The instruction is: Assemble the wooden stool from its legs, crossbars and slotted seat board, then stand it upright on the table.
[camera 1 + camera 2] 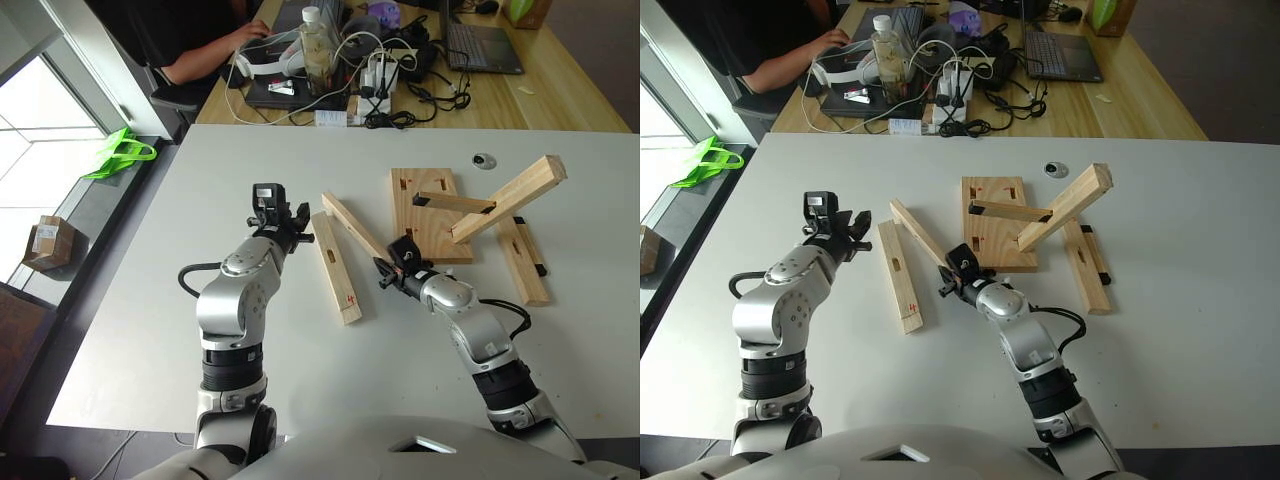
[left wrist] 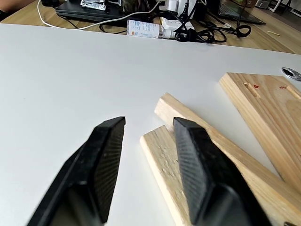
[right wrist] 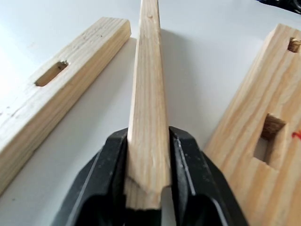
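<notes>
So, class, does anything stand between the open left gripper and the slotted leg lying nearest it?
Nothing visible does. The left gripper hangs open right at the end of the slotted leg, with only bare table between. The wooden bar, clamped in the right gripper, runs beside that end, not across it.

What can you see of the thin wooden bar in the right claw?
The bar is a slim, pale strip of plain, straight-grained wood, and its near end looks notched. The right claw is shut on that end, a finger on each side. The bar runs diagonally away from the claw, between the slotted leg and the seat board, with its far end close to the leg's far end. Whether it touches the leg or the table I cannot tell.
</notes>
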